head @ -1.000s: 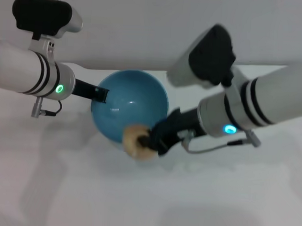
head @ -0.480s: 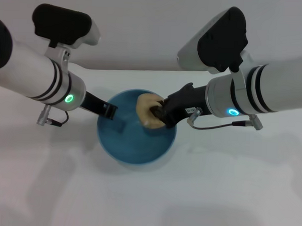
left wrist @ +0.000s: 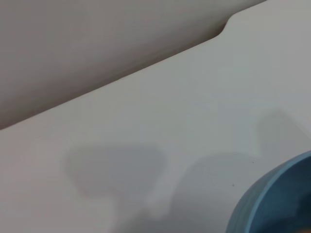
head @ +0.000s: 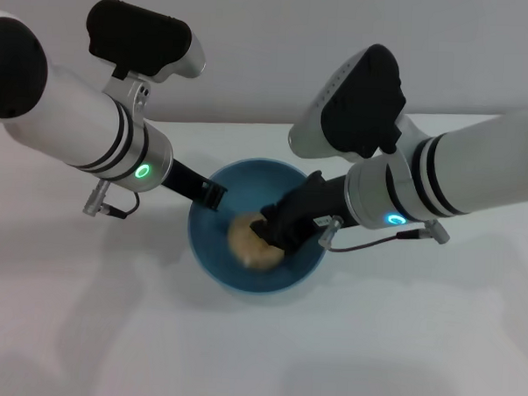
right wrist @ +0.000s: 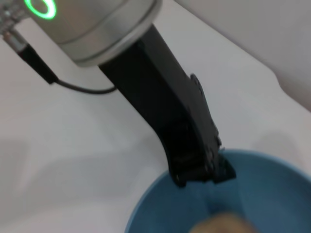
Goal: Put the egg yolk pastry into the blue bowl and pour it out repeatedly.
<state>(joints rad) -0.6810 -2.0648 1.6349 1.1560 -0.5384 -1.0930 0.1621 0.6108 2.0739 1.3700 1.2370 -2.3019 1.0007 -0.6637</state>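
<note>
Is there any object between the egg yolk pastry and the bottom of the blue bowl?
Nothing visible. The right gripper holds the egg yolk pastry inside the blue bowl; the left gripper grips the rim.

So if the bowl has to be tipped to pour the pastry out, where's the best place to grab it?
Probably the thin rim of the blue bowl on the robot's left side, where the left gripper already holds it. The bowl sits upright and open, its walls are smooth and round, and the right gripper with the egg yolk pastry fills the middle.
</note>
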